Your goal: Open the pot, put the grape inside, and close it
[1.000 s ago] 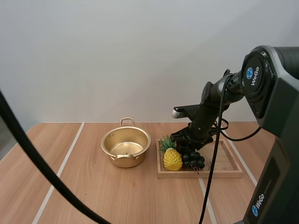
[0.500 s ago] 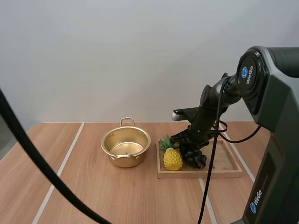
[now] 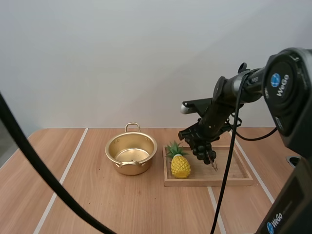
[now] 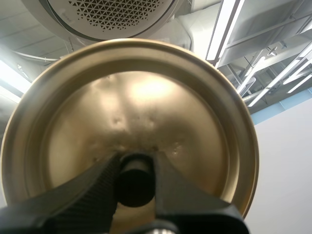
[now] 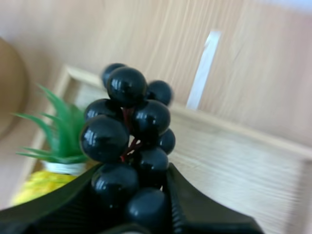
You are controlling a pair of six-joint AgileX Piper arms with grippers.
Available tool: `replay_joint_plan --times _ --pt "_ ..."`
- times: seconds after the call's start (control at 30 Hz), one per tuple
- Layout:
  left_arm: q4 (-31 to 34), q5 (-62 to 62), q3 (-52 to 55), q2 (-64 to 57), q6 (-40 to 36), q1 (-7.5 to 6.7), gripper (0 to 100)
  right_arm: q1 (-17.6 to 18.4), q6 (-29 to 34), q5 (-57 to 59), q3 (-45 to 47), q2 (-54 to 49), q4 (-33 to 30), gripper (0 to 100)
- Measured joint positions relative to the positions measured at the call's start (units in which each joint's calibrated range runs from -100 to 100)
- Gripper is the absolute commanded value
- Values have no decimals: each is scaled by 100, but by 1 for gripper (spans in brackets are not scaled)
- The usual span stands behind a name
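Gold-coloured pot (image 3: 131, 153) stands open on wooden table (image 3: 122, 204), lid off, just left of wooden tray (image 3: 237, 179). R gripper (image 3: 201, 143) holds bunch of dark grapes (image 3: 204, 150) in the air above tray, clear of its floor, w/ a stem end dangling toward the boards. Wrist view on that arm: black fingers (image 5: 204, 209) pinch the bunch's lower berries betw. them, rest of the cluster standing out past the tips; tray and toy pineapple (image 3: 180, 165) lie beyond. Pineapple lies on its side at tray's left end, nearest the pot, apart from the grapes. L gripper (image 4: 135, 183), seen from its own wrist cam, is clamped on the black knob (image 4: 134, 187) of the pot's lid (image 4: 131, 112); ribbed fingers (image 4: 92, 190) press the knob from both sides, lid's gold top face turned to the camera. Pot's shiny floor shows in high view. Grapes hang approx. over tray's middle, to the right of the pot and well apart from its rim.
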Motion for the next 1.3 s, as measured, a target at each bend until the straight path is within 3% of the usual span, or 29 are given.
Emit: replay_joint_plan --times 0.27,0.53,1.07,1.3 --pt "0 0 0 0 0 0 0 0 -63 83 -101 -1462 0 0" --pt "0 -36 0 0 0 0 0 112 -691 706 -656 -2058 224 0" --pt "0 -53 0 8 0 0 0 1516 -764 535 -1290 -1980 447 0" --pt "0 -53 0 8 0 0 0 1856 -740 175 -1309 -1205 478 0"
